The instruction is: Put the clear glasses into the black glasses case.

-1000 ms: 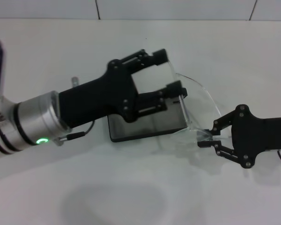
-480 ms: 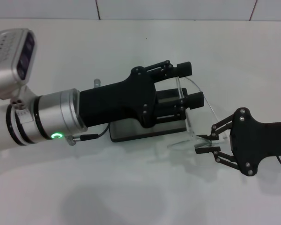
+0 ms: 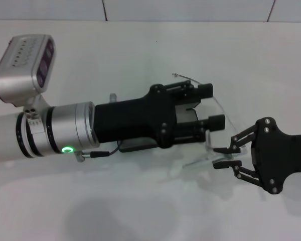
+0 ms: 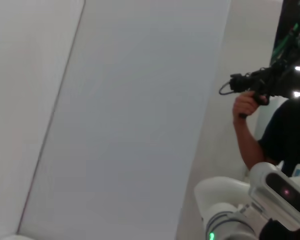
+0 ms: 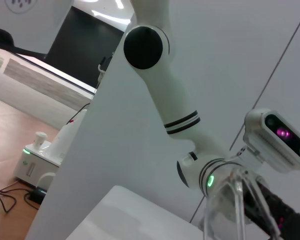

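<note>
**Both grippers at the clear glasses over the case**

Nearest, the right gripper (image 3: 218, 156) pinches one end of the clear glasses (image 3: 221, 111), fingers narrowed on it. Just beyond, the left gripper (image 3: 214, 106) reaches in with fingers spread wide around the glasses' other part. Beneath that arm, the black glasses case (image 3: 135, 145) lies on the white table (image 3: 140, 45), mostly hidden.

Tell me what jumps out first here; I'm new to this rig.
The left gripper on its big black-and-silver arm reaches across the middle of the white table, over the black glasses case. The clear glasses hang between it and the right gripper, at the right.
</note>
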Motion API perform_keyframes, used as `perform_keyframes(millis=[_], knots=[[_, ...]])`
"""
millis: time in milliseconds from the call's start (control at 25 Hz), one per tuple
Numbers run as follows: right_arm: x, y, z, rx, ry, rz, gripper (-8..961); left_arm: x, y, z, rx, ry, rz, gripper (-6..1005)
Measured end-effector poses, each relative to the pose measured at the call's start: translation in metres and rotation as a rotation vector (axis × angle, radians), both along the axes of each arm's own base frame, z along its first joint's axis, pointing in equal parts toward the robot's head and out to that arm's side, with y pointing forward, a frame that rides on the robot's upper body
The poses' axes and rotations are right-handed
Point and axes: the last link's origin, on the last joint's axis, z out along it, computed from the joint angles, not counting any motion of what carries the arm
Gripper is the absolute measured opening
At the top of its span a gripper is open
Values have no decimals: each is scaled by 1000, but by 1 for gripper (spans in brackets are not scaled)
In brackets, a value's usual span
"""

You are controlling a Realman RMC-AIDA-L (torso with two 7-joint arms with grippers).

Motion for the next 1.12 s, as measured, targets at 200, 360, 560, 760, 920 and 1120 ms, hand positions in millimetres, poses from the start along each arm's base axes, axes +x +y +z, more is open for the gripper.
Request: perform_keyframes(millis=[200, 360, 560, 760, 920, 1120], knots=[[2, -2, 0, 4, 2, -5, 109, 1, -2, -3, -14, 10, -11, 739], [4, -3, 0, 6, 3, -11, 109, 0, -3, -2, -14, 6, -8, 739], [5, -5, 0, 7, 4, -5, 108, -1, -4, -4, -30, 12, -2, 738], [5, -7, 0, 5, 7, 6, 102, 0, -5, -5, -35, 15, -7, 738], [7, -8, -1, 2, 5, 4, 89, 0, -2, -1, -9, -13, 10, 738], [8, -9, -2, 3, 8, 1, 76, 0, -1, 1, 2, -28, 21, 738]])
